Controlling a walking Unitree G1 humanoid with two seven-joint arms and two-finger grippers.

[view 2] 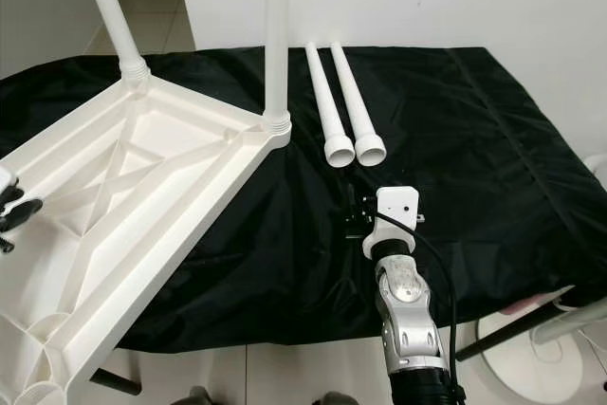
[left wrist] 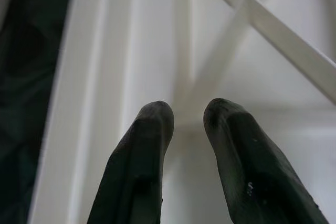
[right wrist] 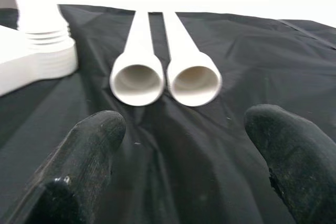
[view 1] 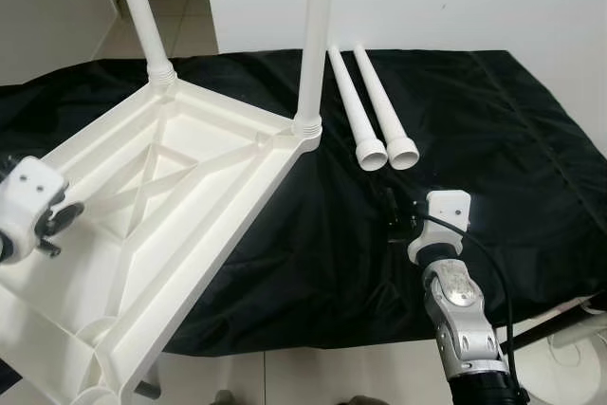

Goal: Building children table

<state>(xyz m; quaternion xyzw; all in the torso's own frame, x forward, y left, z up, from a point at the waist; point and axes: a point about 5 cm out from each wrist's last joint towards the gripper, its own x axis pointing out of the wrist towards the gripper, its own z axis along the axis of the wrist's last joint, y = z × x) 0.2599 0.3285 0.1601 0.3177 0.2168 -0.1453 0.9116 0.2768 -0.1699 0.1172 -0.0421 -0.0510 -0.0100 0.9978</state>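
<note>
two loose white table legs (view 1: 377, 111) lie side by side, touching, on the black cloth (view 1: 493, 139), open sockets toward the robot.

left eye view: the upturned white table top (view 1: 161, 225) lies w/ its ribbed underside up, partly on the cloth and overhanging the cloth's near edge. two fitted legs stand up from it: one at the far corner (view 1: 142, 11), one at the corner (view 1: 313, 35) nearest the loose legs. loose legs are just beside that corner, away from the table top. right gripper (view 1: 396, 217) is over the cloth, on the near side of the loose legs, close to their sockets but apart; its silver arm (view 1: 465, 329) runs back toward the robot. left gripper (view 1: 59, 220) hangs over the table top's underside near its left rim.

right eye view: same layout; a white floor (view 2: 303, 367) shows nearer than the cloth's edge.

left wrist view: two black fingers (left wrist: 142, 161), narrow gap between tips, holding nothing, above the table top's ribs; can't tell if touching. cloth is a dark strip at one side.

right wrist view: fingers (right wrist: 84, 150) spread wide, nothing between them, aimed at the two sockets just ahead; the fitted leg's threaded collar (right wrist: 44, 38) is beside them.
</note>
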